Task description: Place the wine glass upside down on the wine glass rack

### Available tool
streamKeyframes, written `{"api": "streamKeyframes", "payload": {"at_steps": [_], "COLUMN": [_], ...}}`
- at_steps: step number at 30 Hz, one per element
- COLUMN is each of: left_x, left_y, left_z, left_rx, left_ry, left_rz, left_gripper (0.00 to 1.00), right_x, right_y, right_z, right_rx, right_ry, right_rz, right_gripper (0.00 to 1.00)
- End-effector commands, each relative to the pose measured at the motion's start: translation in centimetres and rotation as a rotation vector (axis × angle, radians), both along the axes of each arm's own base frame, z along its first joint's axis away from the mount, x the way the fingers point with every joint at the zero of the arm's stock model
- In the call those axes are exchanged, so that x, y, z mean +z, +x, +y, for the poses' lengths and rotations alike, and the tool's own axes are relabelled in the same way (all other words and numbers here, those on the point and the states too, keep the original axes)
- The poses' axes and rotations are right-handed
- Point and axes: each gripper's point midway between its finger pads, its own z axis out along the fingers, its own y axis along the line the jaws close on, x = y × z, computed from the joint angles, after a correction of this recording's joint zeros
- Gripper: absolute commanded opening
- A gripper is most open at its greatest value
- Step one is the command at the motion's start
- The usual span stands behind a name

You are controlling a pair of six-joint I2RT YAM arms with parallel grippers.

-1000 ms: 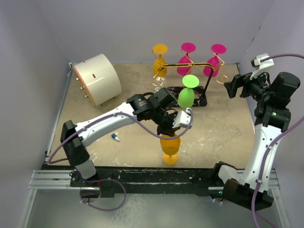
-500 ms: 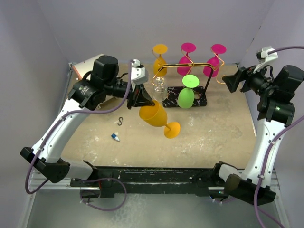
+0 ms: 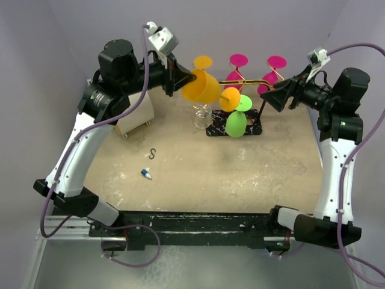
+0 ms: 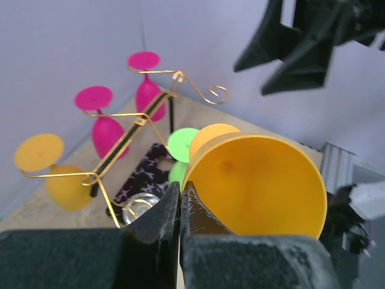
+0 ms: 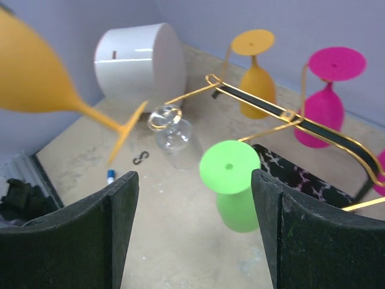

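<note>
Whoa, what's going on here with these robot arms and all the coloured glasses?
The left gripper pinches the rim of an orange plastic wine glass, holding it tilted in the air beside the gold wire rack with a black marbled base. The glass is not on the rack yet. The right gripper hovers open and empty at the rack's other end. Another orange glass, two magenta glasses, a green one and a clear one hang upside down on it.

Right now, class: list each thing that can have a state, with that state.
held orange wine glass, raised, tilted sideways
left gripper, jaws shut on its rim
right gripper, jaws open, empty
wine glass rack, holds five upside-down glasses
green glass, upside down, unheld
clear glass, hanging upside down
</note>
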Motion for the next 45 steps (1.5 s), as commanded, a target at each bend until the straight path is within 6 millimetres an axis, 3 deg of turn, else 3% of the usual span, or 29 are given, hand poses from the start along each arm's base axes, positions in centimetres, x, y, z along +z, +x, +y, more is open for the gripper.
{"api": "streamKeyframes", "payload": {"at_steps": [1, 6, 9, 13, 19, 31, 36, 42, 45], "left_x": [4.4, 6.7, 8.2, 8.6, 8.2, 7.3, 6.8, 5.9, 5.7], "left_y": [4.2, 6.1, 6.3, 6.1, 6.2, 6.2, 6.2, 6.2, 6.1], "left_z": [1.6, 1.7, 1.8, 1.6, 1.1, 0.0, -0.7, -1.8, -2.2], "left_rx": [0.228, 0.292, 0.304, 0.289, 0.276, 0.232, 0.214, 0.199, 0.196], "left_ry": [-0.087, -0.133, -0.164, -0.175, -0.193, -0.190, -0.177, -0.149, -0.136], "left_rz": [-0.095, -0.152, -0.174, -0.173, -0.143, -0.123, -0.124, -0.135, -0.148], "left_gripper": [0.00, 0.00, 0.00, 0.00, 0.00, 0.00, 0.00, 0.00, 0.00], "right_x": [3.4, 3.8, 3.8, 4.0, 4.2, 4.5, 4.6, 5.2, 4.8], "right_y": [-1.5, -1.0, 0.2, 1.6, 2.5, 4.1, 4.4, 4.1, 4.5], "right_z": [3.2, 5.4, 5.7, 6.4, 7.9, 8.9, 9.1, 9.2, 9.0], "right_rx": [0.154, 0.224, 0.183, 0.148, 0.170, 0.172, 0.177, 0.185, 0.160], "right_ry": [0.064, 0.097, 0.124, 0.201, 0.225, 0.330, 0.352, 0.367, 0.376], "right_rz": [-0.078, -0.081, -0.080, -0.056, -0.047, 0.036, 0.059, 0.055, 0.075], "right_gripper": [0.77, 0.73, 0.68, 0.64, 0.64, 0.56, 0.49, 0.48, 0.41]}}
